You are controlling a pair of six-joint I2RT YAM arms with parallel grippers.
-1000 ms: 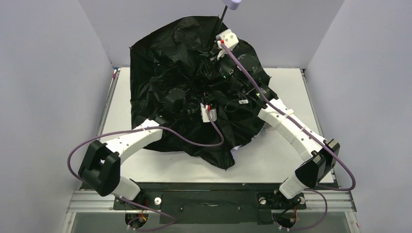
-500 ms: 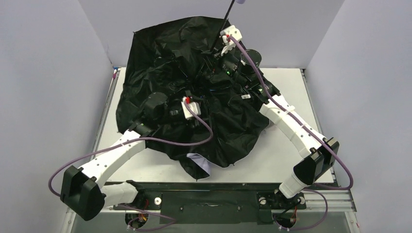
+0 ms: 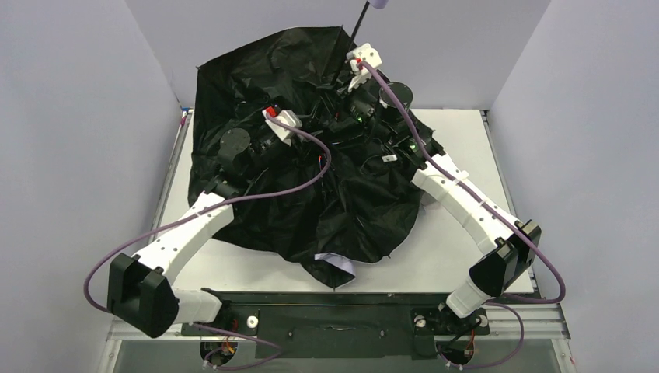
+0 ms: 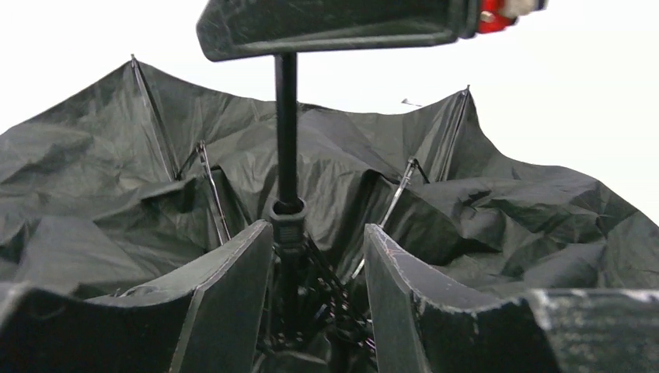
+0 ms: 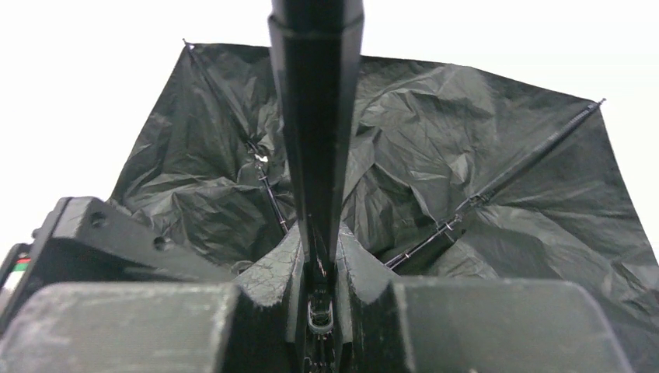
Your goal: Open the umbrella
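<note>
The umbrella (image 3: 256,85) lies partly spread on the table with its black lining up. Its thin shaft (image 3: 357,31) rises toward the back, ending in the lavender handle (image 3: 378,4) at the top edge. My right gripper (image 5: 320,241) is shut on the shaft (image 5: 315,116), fingers pressed to both sides. My left gripper (image 4: 319,233) is open low at the hub. The black runner (image 4: 288,221) stands between its jaws next to the left finger, with a gap to the right finger. In the top view the left gripper (image 3: 315,130) is above the fabric.
The white table (image 3: 466,140) shows to the right of the canopy. Grey walls close in on the left, right and back. A pale lavender fold (image 3: 336,263) of the canopy's outer side pokes out at the front. Thin ribs (image 5: 497,183) run out over the lining.
My left arm swung from the front centre to the left and back toward the shaft. The canopy shifted left and spread. The right gripper kept hold of the shaft.
</note>
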